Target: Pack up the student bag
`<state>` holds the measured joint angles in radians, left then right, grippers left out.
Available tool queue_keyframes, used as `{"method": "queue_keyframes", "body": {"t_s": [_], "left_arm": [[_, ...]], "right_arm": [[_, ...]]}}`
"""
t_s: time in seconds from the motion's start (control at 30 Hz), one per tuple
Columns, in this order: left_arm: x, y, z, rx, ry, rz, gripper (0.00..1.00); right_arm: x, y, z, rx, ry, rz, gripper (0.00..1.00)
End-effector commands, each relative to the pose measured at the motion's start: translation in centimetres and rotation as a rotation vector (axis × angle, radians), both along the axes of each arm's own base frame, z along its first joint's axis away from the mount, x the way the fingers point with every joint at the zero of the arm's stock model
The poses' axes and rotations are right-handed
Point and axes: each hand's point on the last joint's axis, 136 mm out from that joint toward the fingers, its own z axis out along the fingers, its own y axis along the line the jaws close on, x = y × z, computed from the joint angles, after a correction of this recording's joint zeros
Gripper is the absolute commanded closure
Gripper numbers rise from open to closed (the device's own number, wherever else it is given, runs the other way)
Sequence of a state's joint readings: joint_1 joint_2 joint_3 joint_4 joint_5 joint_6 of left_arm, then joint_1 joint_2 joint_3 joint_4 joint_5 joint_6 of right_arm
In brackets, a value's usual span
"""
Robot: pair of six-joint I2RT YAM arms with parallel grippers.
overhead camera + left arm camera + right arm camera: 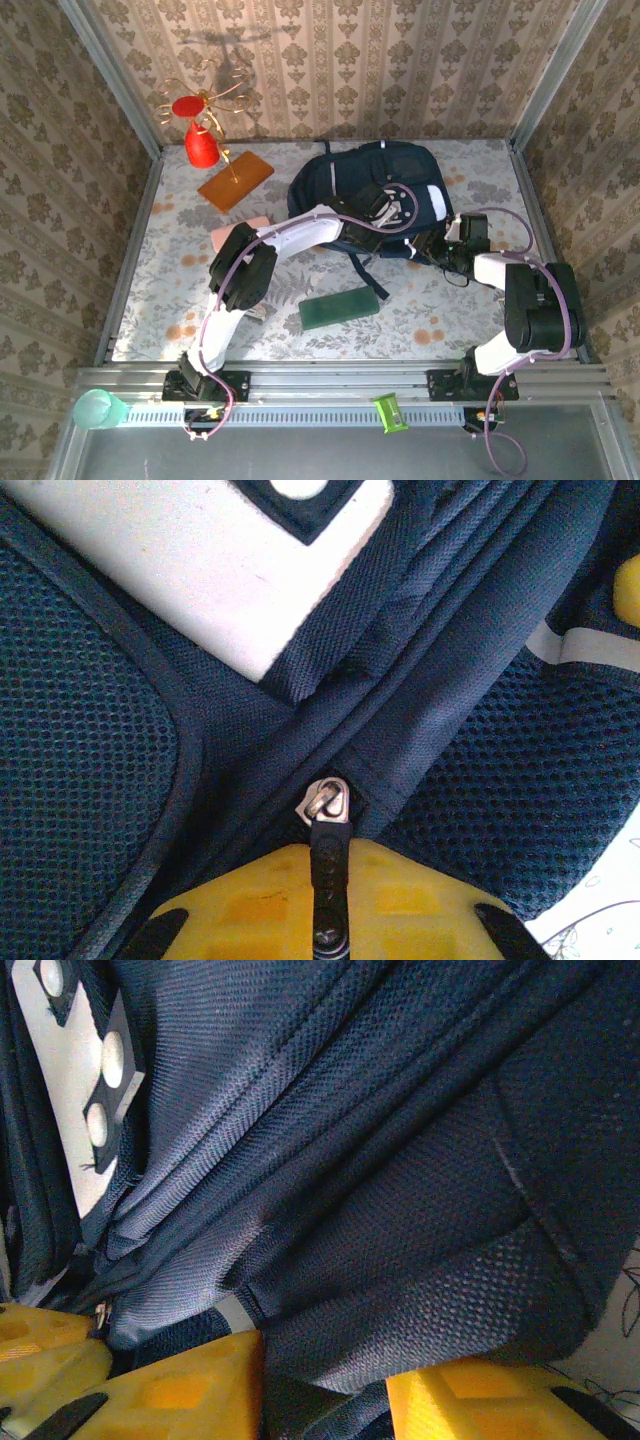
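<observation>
Large dark navy fabric student bag lies back-centre on floral tabletop. Left claw pinched tight on black zip pull under metal slider. Right claw partway closed, clamping a fold of the bag. Best handling, I judge: draw pull along zip line, right claw bracing fabric taut. White patch carries no legible writing.

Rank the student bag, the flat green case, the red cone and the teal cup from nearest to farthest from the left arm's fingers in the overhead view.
1. student bag: the left fingers pinch its zipper pull.
2. flat green case: near side, mid-table.
3. red cone: far left corner.
4. teal cup: front rail, left end.
</observation>
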<state>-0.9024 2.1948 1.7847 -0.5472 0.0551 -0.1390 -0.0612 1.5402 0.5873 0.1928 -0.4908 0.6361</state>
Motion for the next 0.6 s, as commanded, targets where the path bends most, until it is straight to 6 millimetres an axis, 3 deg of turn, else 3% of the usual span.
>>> {"method": "queue_keyframes", "body": {"t_s": [0.0,0.2,0.4,0.57], "left_arm": [[0.9,1.4,1.4,0.011,-0.025,0.036,1.0],[1.6,2.8,2.8,0.002,-0.074,0.054,1.0],[2.0,4.9,2.1,0.067,-0.109,0.042,1.0],[1.8,5.2,1.2,0.057,-0.086,0.03,1.0]], "right_arm": [[-1.5,0.0,-2.1,-0.004,0.096,-0.007,0.61],[-1.6,-0.6,-2.0,-0.022,0.09,-0.029,0.61],[-1.8,-1.4,-1.8,-0.045,0.08,-0.059,0.65],[-1.8,-1.4,-1.7,-0.045,0.079,-0.059,0.65]]}}
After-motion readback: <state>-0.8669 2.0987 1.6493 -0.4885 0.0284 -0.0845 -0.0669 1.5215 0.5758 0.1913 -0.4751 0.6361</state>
